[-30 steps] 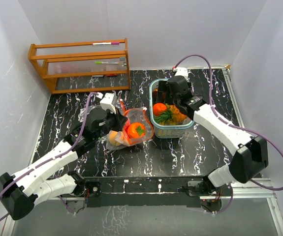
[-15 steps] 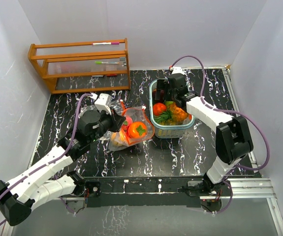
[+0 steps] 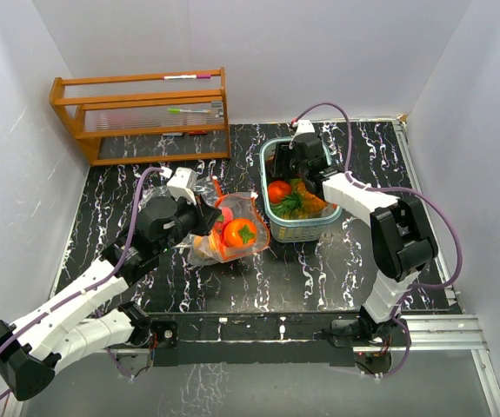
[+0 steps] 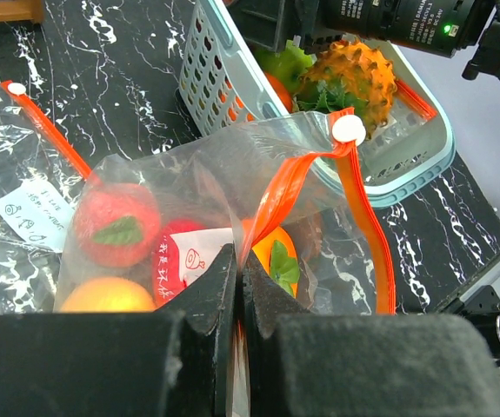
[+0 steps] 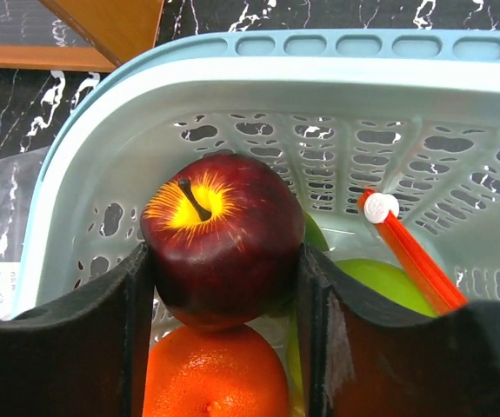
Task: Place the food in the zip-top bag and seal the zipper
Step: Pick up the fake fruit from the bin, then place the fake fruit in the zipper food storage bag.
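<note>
The clear zip-top bag [image 3: 236, 228] with an orange zipper strip [image 4: 367, 234] lies left of the teal basket [image 3: 306, 233]. My left gripper [image 4: 239, 269] is shut on the bag's [image 4: 197, 174] upper edge and holds its mouth up. Inside it are a red fruit [image 4: 115, 224], a yellow-orange one [image 4: 106, 295] and an orange one with a green leaf [image 4: 276, 252]. My right gripper [image 5: 223, 254] is down in the basket [image 5: 319, 69], its fingers pressed against both sides of a dark red apple [image 5: 223, 217]. Under the apple lie an orange [image 5: 210, 373] and a green fruit [image 5: 380, 278].
A yellow-orange pineapple-like fruit [image 4: 358, 74] sits in the basket's middle. The zipper's white slider end [image 5: 378, 207] is just left of the basket. A wooden rack [image 3: 141, 113] with pens stands at the back left. White walls close in on three sides of the marbled table [image 3: 319, 269].
My right gripper has reached into the basket's far left corner, and its jaws have come together on the dark red apple. My left arm has shifted slightly left, still gripping the bag.
</note>
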Robot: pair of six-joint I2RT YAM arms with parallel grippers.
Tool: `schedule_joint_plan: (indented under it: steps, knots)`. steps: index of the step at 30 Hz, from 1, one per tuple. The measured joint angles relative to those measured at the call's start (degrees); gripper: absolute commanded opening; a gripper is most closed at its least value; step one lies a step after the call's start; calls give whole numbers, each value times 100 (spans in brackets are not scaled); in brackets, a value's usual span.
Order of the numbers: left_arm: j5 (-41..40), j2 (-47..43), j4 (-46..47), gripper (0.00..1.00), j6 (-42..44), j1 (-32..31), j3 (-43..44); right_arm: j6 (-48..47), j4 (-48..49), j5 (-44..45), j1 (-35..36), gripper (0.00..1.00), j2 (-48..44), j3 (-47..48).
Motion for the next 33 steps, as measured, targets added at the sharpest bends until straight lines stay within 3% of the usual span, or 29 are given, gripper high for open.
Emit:
schedule_joint_plan:
  steps: [5,12,19,26,33]
  knots:
    - [0,-2,-31,0,0,0,2,-76,-28,136,0,36,-240,-190]
    - [-17,33,-55,0,20,0,15,-219,-509,68,0,35,-1729,-385]
    - [-68,319,-74,0,109,0,203,-229,-850,-960,17,35,-3318,-437]
    - [-74,590,-70,0,168,0,474,149,-754,-2345,271,35,-4826,-1257]
    - [-63,638,-72,0,157,0,474,450,-627,-2743,914,36,-4935,-1604]
